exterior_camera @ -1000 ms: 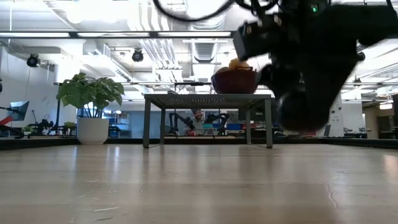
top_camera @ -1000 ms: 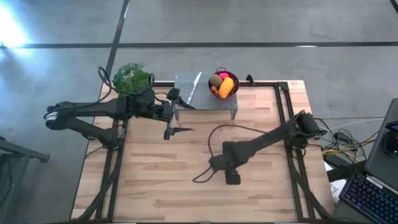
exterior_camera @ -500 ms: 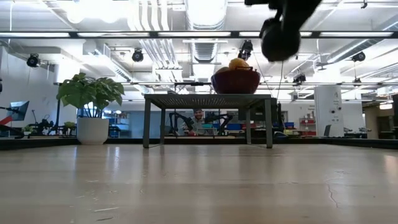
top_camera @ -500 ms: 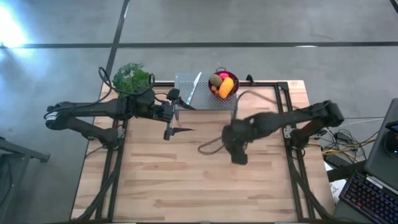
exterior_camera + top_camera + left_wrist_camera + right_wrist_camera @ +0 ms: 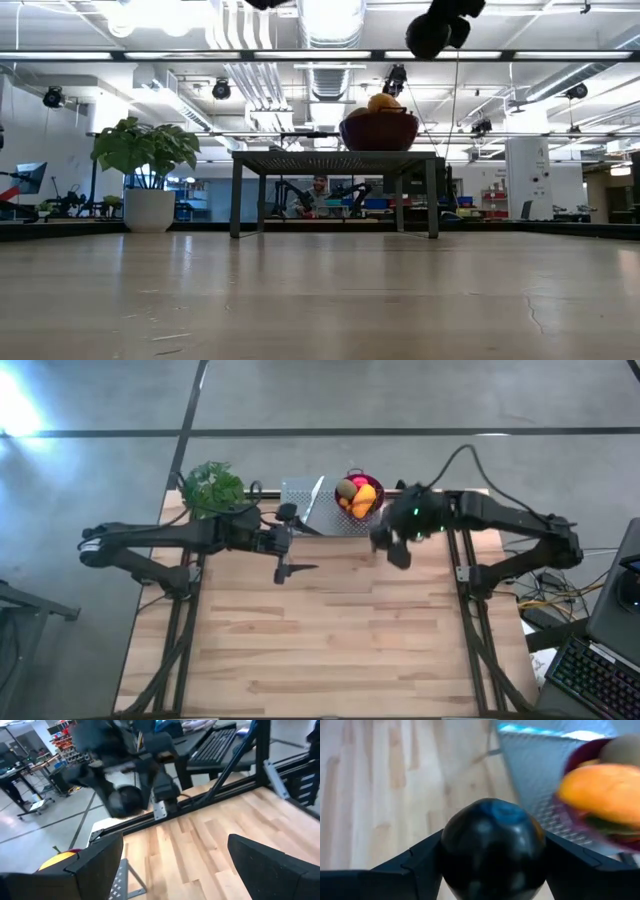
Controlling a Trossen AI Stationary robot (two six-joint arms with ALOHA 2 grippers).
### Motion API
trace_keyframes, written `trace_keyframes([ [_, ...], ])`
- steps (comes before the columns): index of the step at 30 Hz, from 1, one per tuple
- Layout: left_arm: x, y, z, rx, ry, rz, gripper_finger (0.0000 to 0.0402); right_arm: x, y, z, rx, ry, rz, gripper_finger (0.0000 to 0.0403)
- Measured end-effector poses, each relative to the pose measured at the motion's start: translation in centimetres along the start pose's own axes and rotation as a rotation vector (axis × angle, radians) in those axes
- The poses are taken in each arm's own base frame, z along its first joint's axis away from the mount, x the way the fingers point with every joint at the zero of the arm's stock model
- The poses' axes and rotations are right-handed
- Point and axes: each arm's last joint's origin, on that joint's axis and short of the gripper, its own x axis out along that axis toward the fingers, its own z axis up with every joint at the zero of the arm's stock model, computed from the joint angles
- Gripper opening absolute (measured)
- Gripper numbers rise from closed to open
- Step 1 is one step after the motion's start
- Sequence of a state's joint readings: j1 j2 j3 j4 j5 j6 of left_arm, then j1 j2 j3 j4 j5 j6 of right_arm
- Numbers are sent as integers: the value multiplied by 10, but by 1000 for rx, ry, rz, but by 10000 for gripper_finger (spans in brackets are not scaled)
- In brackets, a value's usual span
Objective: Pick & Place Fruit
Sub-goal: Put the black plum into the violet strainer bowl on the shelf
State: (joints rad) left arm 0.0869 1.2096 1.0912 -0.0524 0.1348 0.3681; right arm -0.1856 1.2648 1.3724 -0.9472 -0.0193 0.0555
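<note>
The right gripper (image 5: 492, 870) carries the dark purple ball (image 5: 492, 852), its jaws clenched on it, high above the tabletop (image 5: 330, 630) and just beside the purple colander bowl (image 5: 372, 485). The bowl stands on a perforated metal stand (image 5: 310, 500) and already holds an orange fruit (image 5: 363, 500), a red one and an olive-green one. What is left, I judge, is to drop the ball inside. The left gripper (image 5: 290, 569) waits near the stand with its jaws released. The potted plant (image 5: 212, 486) is apart.

Grey concrete floor (image 5: 420, 395) surrounds the wooden table (image 5: 320, 640); ceiling light strips (image 5: 150, 55) and ducts (image 5: 325, 80) run overhead.
</note>
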Motion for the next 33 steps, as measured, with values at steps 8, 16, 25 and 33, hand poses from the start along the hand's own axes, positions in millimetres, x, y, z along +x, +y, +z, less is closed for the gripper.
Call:
trace_keyframes([
  [8, 15, 13, -8, 56, 29, 59, 364, -8, -50, 10, 32, -136, -39, 279],
  [16, 13, 27, -13, 53, 52, 130, 364, -3, -97, 27, 45, -162, -142, 268],
  [25, 13, 27, -16, 36, 69, 124, 364, 16, -144, 41, 98, -116, -218, 274],
  [33, 13, 27, -17, 31, 78, 120, 364, 37, -167, 50, 128, -85, -230, 267],
])
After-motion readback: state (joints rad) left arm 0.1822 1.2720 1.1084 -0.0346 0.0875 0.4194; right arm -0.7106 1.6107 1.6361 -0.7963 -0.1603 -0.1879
